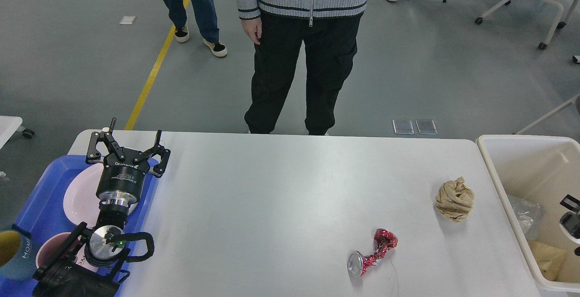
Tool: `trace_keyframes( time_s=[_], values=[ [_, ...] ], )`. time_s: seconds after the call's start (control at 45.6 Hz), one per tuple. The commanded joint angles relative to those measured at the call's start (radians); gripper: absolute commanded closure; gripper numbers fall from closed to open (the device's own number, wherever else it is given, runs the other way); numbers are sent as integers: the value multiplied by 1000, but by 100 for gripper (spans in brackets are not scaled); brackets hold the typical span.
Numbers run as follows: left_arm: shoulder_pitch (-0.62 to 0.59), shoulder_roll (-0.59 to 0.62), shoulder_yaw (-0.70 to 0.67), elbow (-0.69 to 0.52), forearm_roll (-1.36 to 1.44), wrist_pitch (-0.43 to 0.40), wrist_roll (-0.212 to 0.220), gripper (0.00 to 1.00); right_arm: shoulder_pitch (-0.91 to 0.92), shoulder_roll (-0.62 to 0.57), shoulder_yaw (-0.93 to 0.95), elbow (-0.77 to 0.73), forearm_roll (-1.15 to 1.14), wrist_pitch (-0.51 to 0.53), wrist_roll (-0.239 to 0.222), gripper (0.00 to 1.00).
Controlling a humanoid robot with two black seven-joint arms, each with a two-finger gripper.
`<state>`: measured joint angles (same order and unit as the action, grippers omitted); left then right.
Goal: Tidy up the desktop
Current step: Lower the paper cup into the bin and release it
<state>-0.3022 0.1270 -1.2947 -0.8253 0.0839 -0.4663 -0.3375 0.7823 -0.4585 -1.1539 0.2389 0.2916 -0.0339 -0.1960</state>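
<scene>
- Head view is showing the desktop (272, 206) spreading wide, with a crushed red can (372, 258) and a crumpled brown paper ball (454, 199) lying near the cream bin (494, 170).
- Left gripper (128, 145) is hovering over the blue tray (41, 197), fingers spread, grasping nothing.
- Right gripper (572, 217) is being cropped at the frame edge over the bin; I cannot tell its state.
- Judging by this, binning the litter is the step in hand, and reaching further down into the bin looks next.

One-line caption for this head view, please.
Open left pincer hovers over blue tray; crushed can and crumpled paper litter desktop.
</scene>
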Motion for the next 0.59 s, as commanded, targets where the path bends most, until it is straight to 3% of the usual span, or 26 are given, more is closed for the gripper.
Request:
trace_keyframes(
  time_s=[0.0, 0.132, 0.46, 0.482, 0.57],
  values=[
    [0, -1, 0, 0, -1, 0, 0, 4, -78, 49, -4, -76, 1, -34, -2, 100],
    [0, -1, 0, 0, -1, 0, 0, 4, -159, 99, -4, -142, 3, -35, -2, 100],
    [0, -1, 0, 0, -1, 0, 0, 4, -187, 107, 17, -145, 6, -60, -3, 100],
    [0, 0, 0, 0, -1, 0, 0, 4, -187, 109, 17, -145, 6, -66, -3, 97],
    [0, 0, 0, 0, 0, 0, 0, 4, -187, 110, 16, -144, 5, -125, -3, 27]
  ],
)
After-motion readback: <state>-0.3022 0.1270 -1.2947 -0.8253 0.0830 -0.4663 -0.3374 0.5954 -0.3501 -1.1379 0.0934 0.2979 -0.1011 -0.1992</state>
